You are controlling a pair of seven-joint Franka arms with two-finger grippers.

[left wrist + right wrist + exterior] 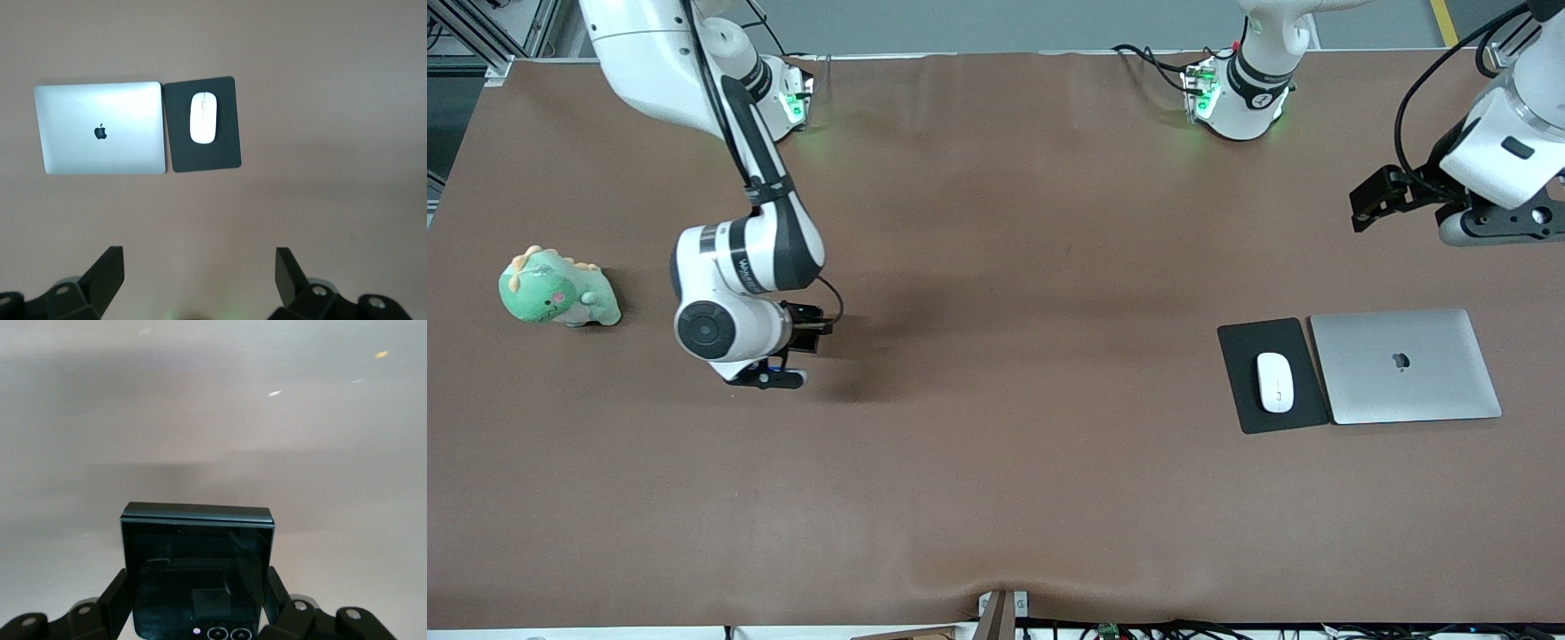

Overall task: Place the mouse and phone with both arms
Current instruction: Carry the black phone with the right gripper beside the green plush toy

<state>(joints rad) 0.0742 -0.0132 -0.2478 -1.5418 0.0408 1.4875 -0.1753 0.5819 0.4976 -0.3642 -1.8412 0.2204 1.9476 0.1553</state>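
While the right gripper [787, 356] hangs low over bare table toward the right arm's end, it is clamped on the phone [197, 570], which sits square between its fingers [115, 600] with the two lenses nearest the wrist and the folded edge pointing out ahead; the phone is hard to make out in the front view, hidden under the wrist; the mouse [1275, 382] already lies on the pad [1272, 376], its long axis running nearer-to-farther from the front camera, just beside the closed laptop [1405, 365], on its side toward the right arm's end; the left gripper [1369, 200] is spread wide and empty, held up over the table's edge at its own end, and looks to be waiting; so the relation that matters is the wide stretch of bare table between the held phone and the pad and laptop; the right arm is the one carrying, yet the left arm is far the nearer to that group; the toy dinosaur [559, 289] sits well apart at the right arm's end; judging from this, the mouse is placed and the phone's set-down remains, wherever along that open stretch it is meant to go
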